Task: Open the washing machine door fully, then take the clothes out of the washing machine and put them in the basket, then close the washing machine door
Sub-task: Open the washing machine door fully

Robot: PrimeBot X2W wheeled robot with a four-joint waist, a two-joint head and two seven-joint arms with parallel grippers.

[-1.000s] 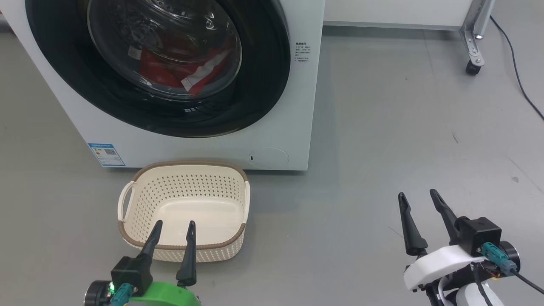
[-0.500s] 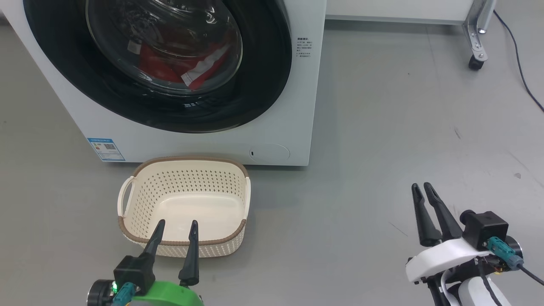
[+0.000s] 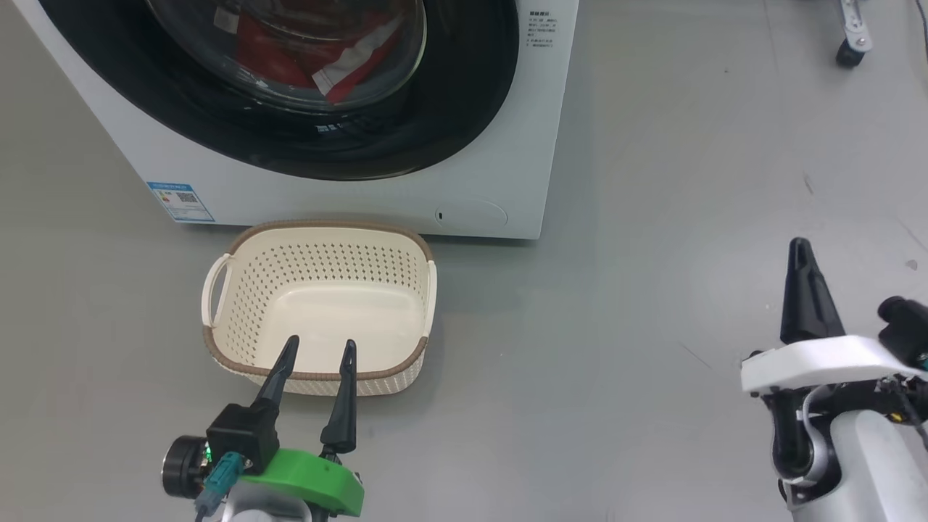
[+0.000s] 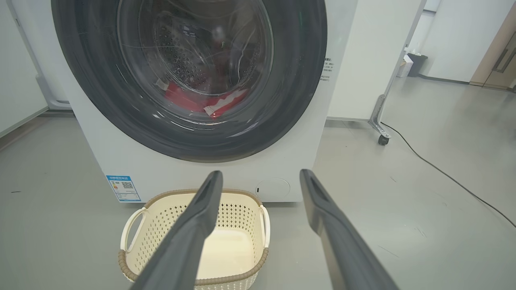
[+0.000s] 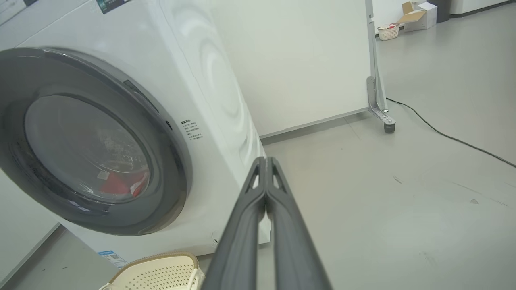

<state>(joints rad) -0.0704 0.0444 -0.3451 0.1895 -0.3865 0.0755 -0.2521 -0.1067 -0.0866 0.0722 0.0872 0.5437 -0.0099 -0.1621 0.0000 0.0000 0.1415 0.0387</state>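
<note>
Plainly the first step is the one in hand, and it has not got as far as contact: the washing machine door (image 4: 189, 72) sits shut and flush in the front of the washing machine (image 3: 507, 145), and the clothes (image 3: 279, 54) lie inside as a red heap with a white stripe, seen through the glass bowl at the bottom of the drum. The basket (image 3: 326, 225) stands empty on the floor (image 3: 616, 326), just in front of the machine's foot and below the door. The left gripper (image 3: 319, 342) has its fingers spread apart with nothing between them; in the head view the tips sit over the basket's near rim. The right gripper (image 5: 266, 159) has its two fingers pressed together on nothing, and it hangs over bare floor, well off to the right of the machine and touching nothing. The next move, as I judge it, belongs to that right arm. It has to travel in to the door's right-hand edge, where the right wrist view shows a dark slot in the upper part of the black rim that may be the pull. The paired fingers could serve as a hook there. Which side the hinge is on I cannot tell, so the swing should be tested gently, then carried fully open above the basket.
</note>
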